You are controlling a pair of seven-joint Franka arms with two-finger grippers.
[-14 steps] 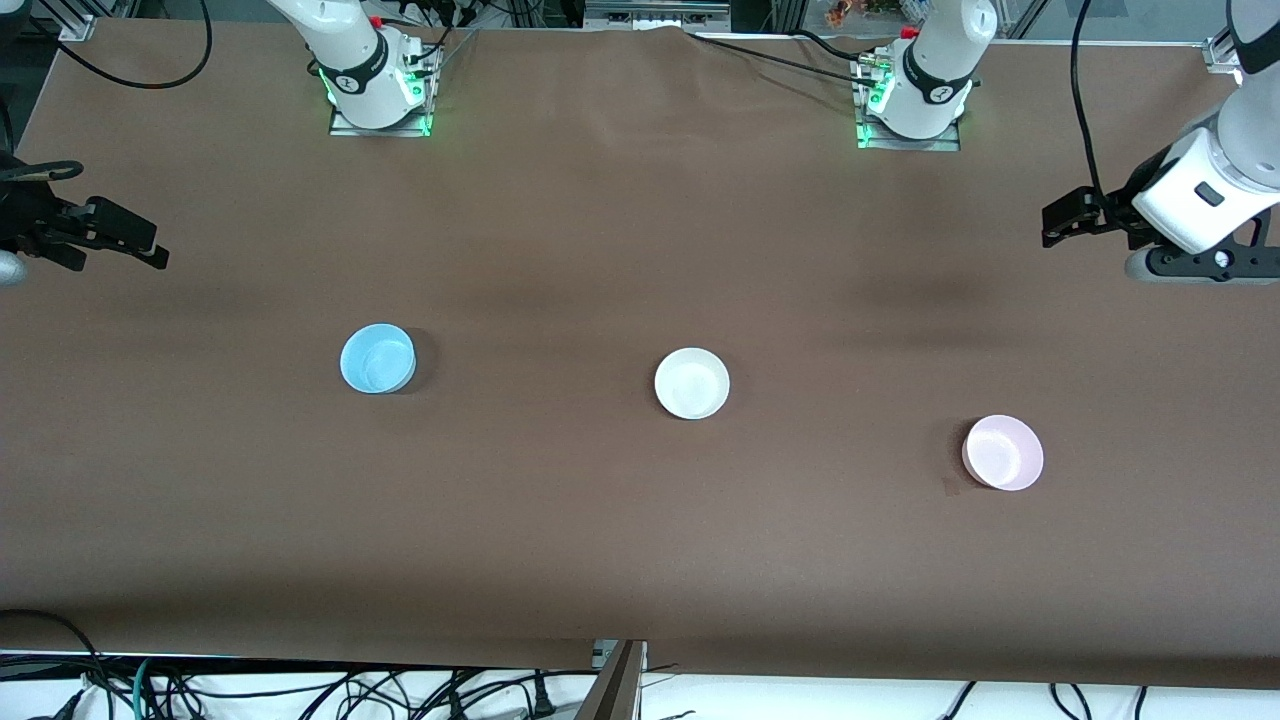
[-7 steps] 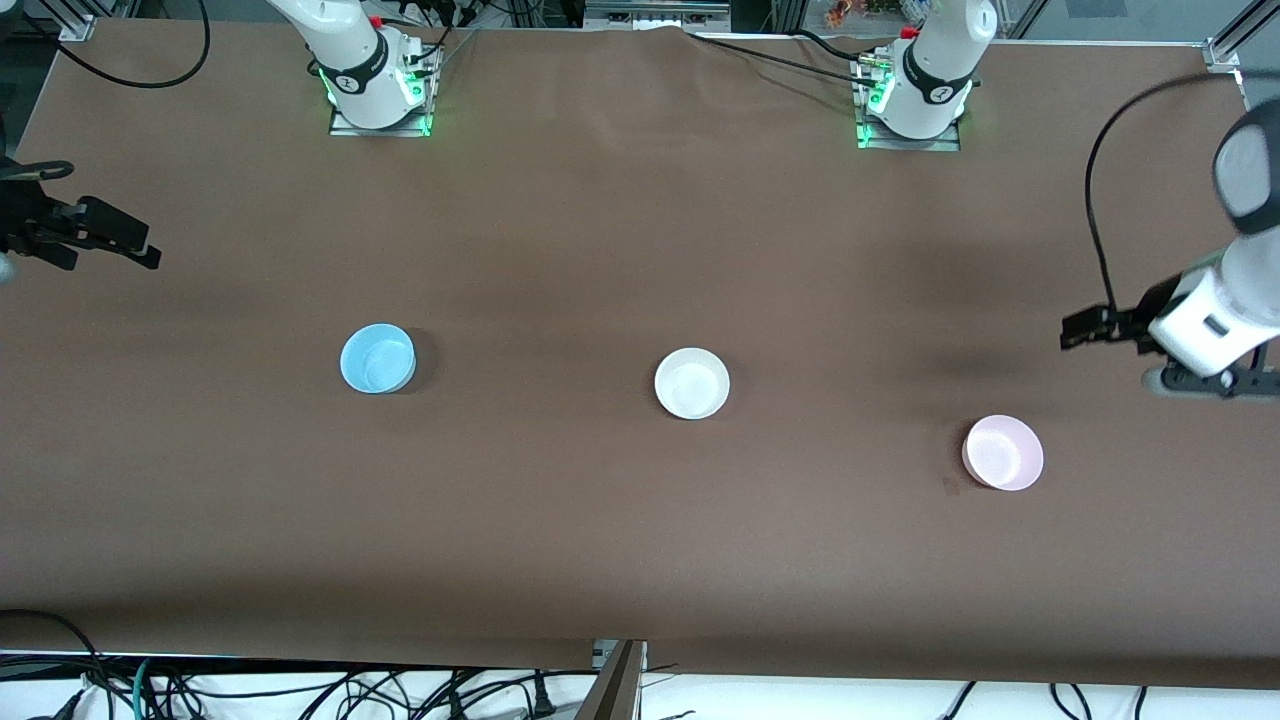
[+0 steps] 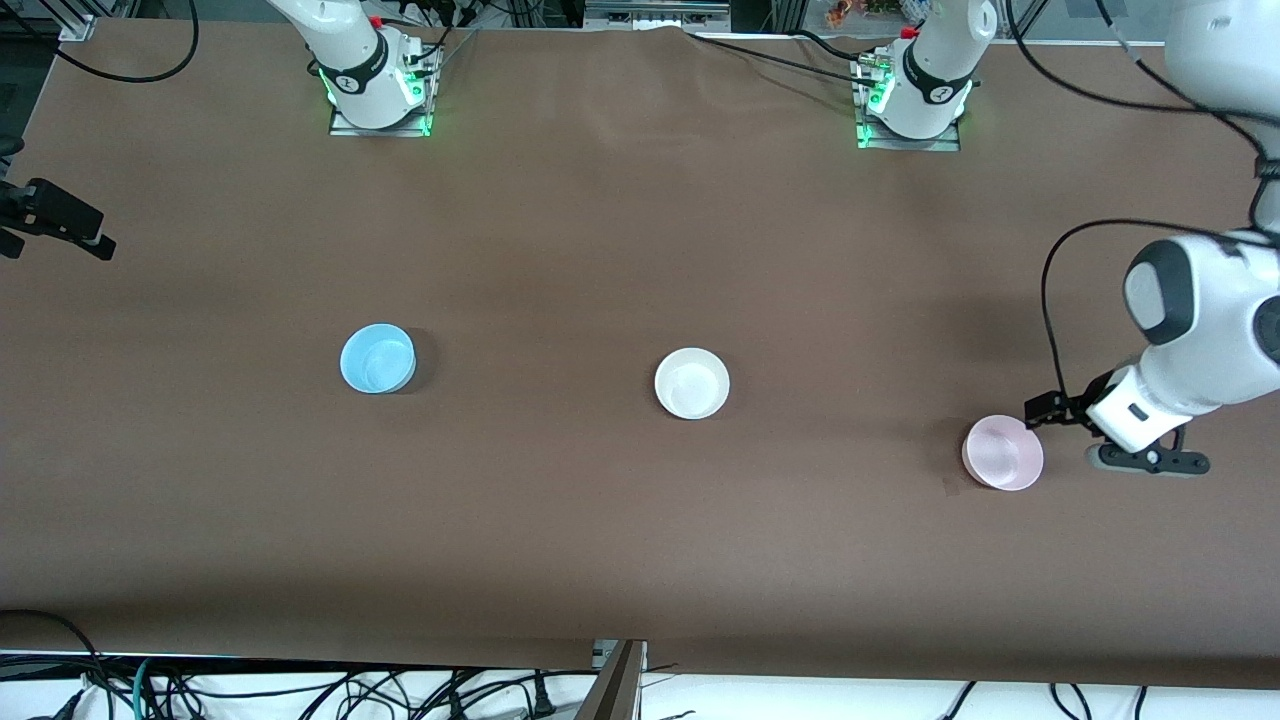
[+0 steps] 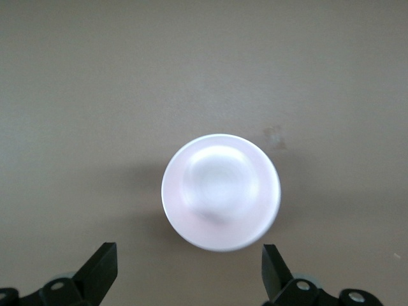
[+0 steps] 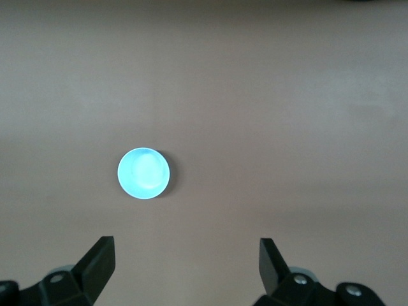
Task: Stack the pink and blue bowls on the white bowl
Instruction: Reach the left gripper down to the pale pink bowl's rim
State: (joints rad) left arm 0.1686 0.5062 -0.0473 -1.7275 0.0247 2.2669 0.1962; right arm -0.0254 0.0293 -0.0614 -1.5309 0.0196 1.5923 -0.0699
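Nothing is stacked yet, by my read. Nearest the front camera, the pink bowl (image 3: pixel 1003 452) sits on the desk (image 3: pixel 640 540) toward the left arm's end, my left pincer (image 3: pixel 1040 411) spread wide just above it. Farther off stand the white bowl (image 3: pixel 692 383) mid-desk and the blue bowl (image 3: pixel 377 358). My right pincer (image 3: pixel 60 222), fingers apart, waits at the desk's edge.

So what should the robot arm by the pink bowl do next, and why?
Probably ease the left gripper down around the pink bowl's rim and close. Its jaws are open and nothing is held. The left wrist view shows the bowl just ahead of them. All three bowls sit apart on the table, so nothing is stacked on the white bowl yet. The right gripper waits, open, high over the desk's edge.
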